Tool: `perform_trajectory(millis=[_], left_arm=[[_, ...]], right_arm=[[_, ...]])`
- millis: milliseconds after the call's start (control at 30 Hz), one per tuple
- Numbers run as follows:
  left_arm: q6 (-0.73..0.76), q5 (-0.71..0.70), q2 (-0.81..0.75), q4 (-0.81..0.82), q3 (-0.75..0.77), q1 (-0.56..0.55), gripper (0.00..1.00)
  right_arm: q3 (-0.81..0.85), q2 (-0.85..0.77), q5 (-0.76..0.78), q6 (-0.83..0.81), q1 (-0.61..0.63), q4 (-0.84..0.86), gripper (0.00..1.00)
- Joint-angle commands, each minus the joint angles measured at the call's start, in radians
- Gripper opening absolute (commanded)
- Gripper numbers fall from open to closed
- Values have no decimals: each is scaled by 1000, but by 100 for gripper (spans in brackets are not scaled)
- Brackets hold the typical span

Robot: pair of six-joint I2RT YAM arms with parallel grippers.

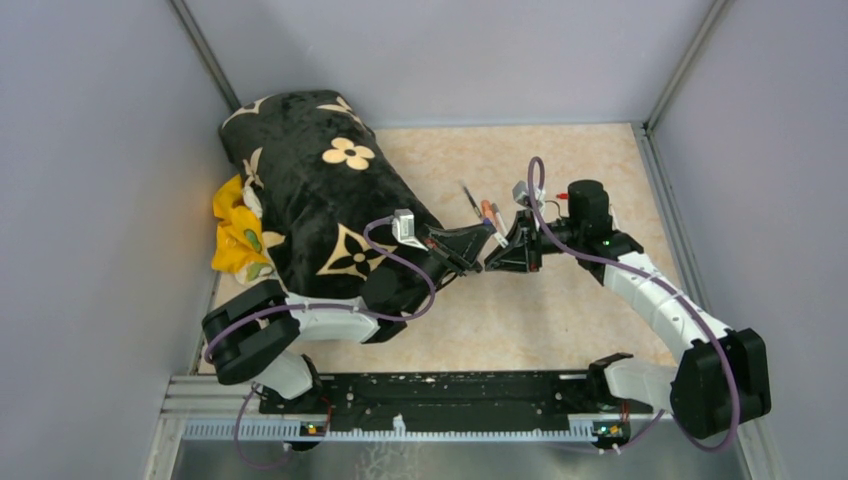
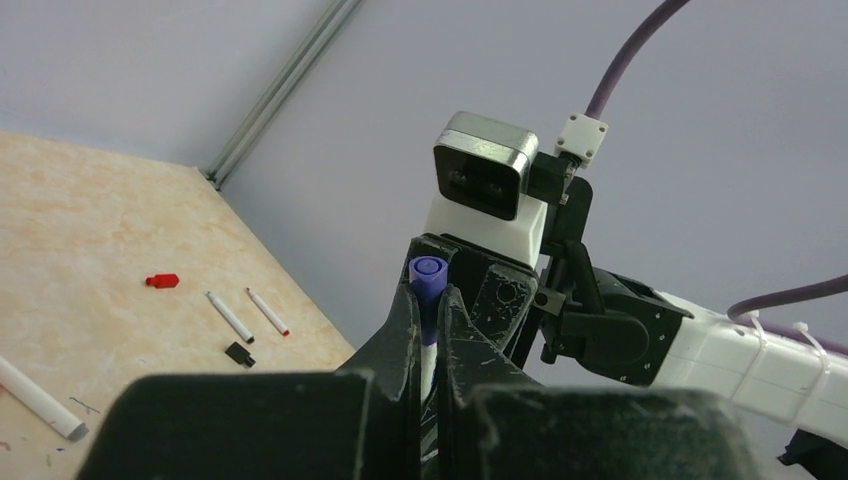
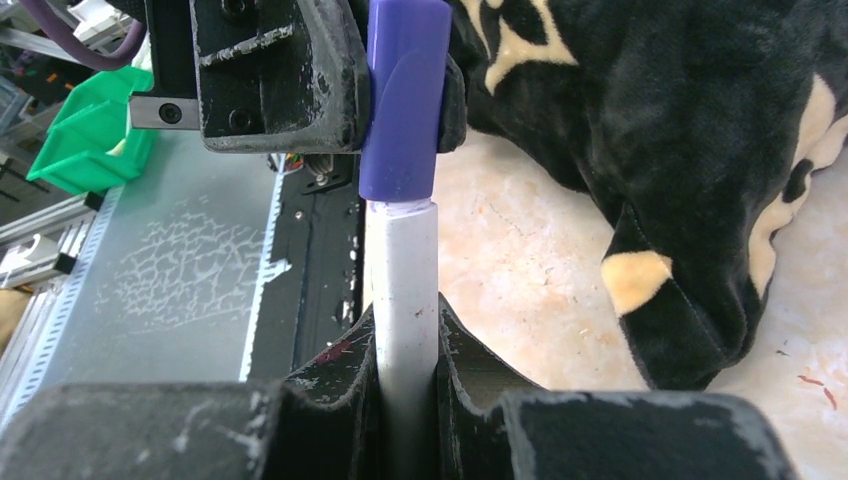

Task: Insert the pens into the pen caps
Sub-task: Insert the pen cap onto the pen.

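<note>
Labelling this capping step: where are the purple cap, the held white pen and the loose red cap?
purple cap (image 3: 405,100): right wrist view, its side.
held white pen (image 3: 404,270): right wrist view, bare barrel.
red cap (image 2: 162,281): left wrist view, its middle.

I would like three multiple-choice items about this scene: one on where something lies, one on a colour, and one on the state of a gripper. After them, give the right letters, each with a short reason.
1. Where does the red cap lie?
A. flat on the table
B. held in a gripper
C. pushed onto a pen

2. What colour is the cap in the left gripper?
A. black
B. purple
C. grey

3. How is the right gripper?
A. open, holding nothing
B. shut, holding nothing
C. shut on the white pen

Answers:
1 A: the left wrist view shows it lying loose on the tabletop.
2 B: the cap between the left fingers is plainly purple.
3 C: the right wrist view shows its fingers pressed on the white barrel.
</note>
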Motion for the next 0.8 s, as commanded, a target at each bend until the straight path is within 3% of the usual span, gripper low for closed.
perform_trajectory(millis=[0,233,767], left_arm=[[42,173,35,-112,-4,-21,0],[49,238,71,-48,-6,-21,0],[29,153,19,-62,-33,-21,23]], right_arm=[[15,3,-67,13,5,99,0],[-11,0,-99,93,-9,201,0],[-3,4,-68,46,-9,153,0]])
